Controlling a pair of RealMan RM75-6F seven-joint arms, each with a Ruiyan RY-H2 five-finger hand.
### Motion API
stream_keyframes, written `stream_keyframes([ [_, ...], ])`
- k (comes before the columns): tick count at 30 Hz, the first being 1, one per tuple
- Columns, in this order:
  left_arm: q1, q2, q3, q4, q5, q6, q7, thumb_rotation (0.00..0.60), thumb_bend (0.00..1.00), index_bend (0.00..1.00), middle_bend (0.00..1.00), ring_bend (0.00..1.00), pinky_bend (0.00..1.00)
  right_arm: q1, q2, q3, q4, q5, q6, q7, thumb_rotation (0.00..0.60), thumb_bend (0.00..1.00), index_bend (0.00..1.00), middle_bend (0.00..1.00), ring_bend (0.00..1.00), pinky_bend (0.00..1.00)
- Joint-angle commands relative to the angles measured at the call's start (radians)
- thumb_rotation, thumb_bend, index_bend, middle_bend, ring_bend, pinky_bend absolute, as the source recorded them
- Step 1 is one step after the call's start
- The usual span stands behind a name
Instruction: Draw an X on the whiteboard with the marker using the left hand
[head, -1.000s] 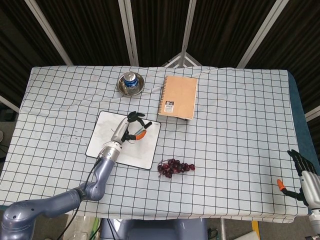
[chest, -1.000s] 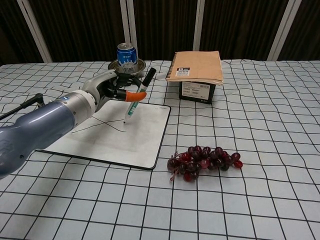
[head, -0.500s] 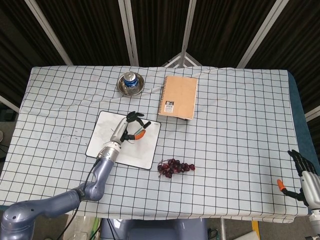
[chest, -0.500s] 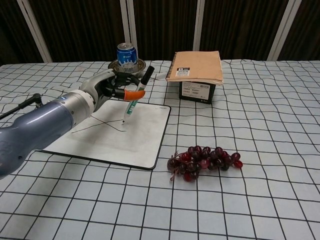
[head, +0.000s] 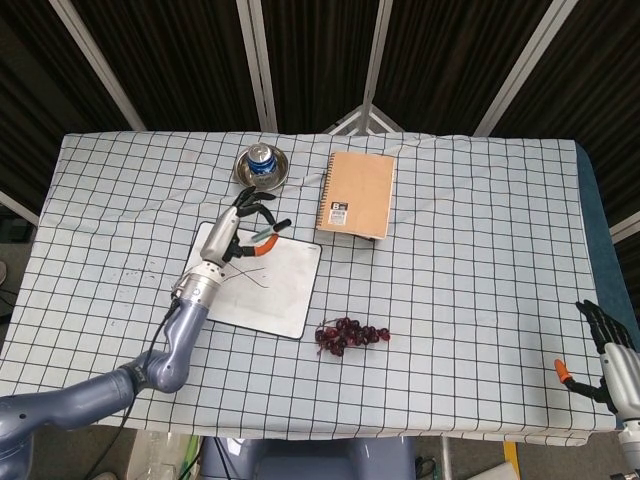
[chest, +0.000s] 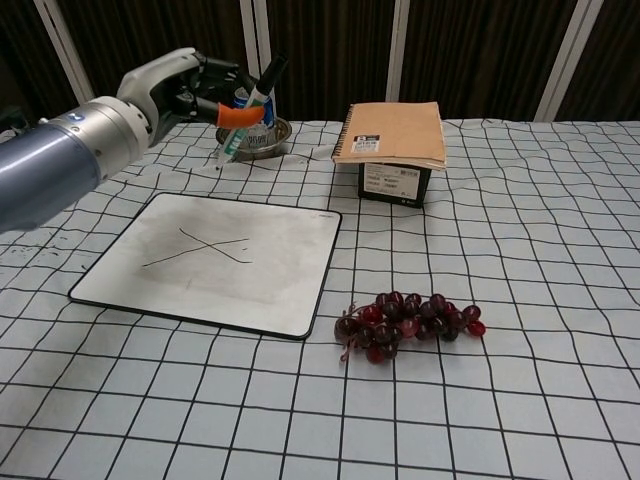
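Left hand (chest: 185, 90) is up off the board, well above the desk, pinching the green-barrelled marker with black cap end (chest: 247, 110) btwn thumb & fingers; its orange-tipped thumb (chest: 238, 116) presses on the barrel, tip pointing down-left. In head view the same hand (head: 240, 232) sits over the top edge of the white rectangular whiteboard w/ black rim (head: 252, 282).

The whiteboard (chest: 215, 260) lies flat on the checked cloth of the desk (chest: 520, 300), & two thin dark strokes crossing (chest: 200, 245) show on it. Judgement: the X looks done, so the step in hand is lift-off / wrap-up. If the strokes count as enough, the next move only needs the marker set down clear of the board w/o smearing; if not, tip must go back onto the faint line & retrace.

Right hand (head: 606, 352) is at the desk's near right corner in head view, partly cut by the frame edge; fingers apart, nothing in it as far as I can see.

Hard to tell: strokes are faint & thin, esp. from above; marker tip itself too small to make out; blue drink can in metal bowl (chest: 252, 128) is partly hidden behind hand & marker.
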Motion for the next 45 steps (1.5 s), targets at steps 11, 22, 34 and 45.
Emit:
stream_keyframes([
  [11, 0.093, 0.178, 0.252, 0.1, 0.104, 0.009, 0.399, 0.6, 0.5, 0.72, 0.2, 0.0, 0.0, 0.0, 0.001, -0.002, -0.006, -0.006, 0.002, -0.006, 0.6, 0.35, 0.0, 0.0, 0.0, 0.0],
  [22, 0.135, 0.159, 0.294, 0.16, 0.017, 0.015, 0.635, 0.6, 0.35, 0.6, 0.07, 0.0, 0.0, 0.0, 0.0, -0.003, -0.008, -0.01, 0.004, -0.008, 0.6, 0.35, 0.0, 0.0, 0.0, 0.0],
  [34, 0.163, 0.18, 0.28, 0.084, -0.068, 0.015, 0.69, 0.6, 0.2, 0.22, 0.0, 0.0, 0.0, -0.002, 0.001, -0.004, -0.006, -0.014, 0.007, -0.004, 0.6, 0.35, 0.0, 0.0, 0.0, 0.0],
  [45, 0.339, 0.38, 0.29, -0.296, -0.029, 0.248, 0.577, 0.6, 0.17, 0.08, 0.0, 0.0, 0.0, 0.0, 0.002, -0.012, 0.004, -0.031, 0.008, -0.02, 0.6, 0.35, 0.0, 0.0, 0.0, 0.0],
])
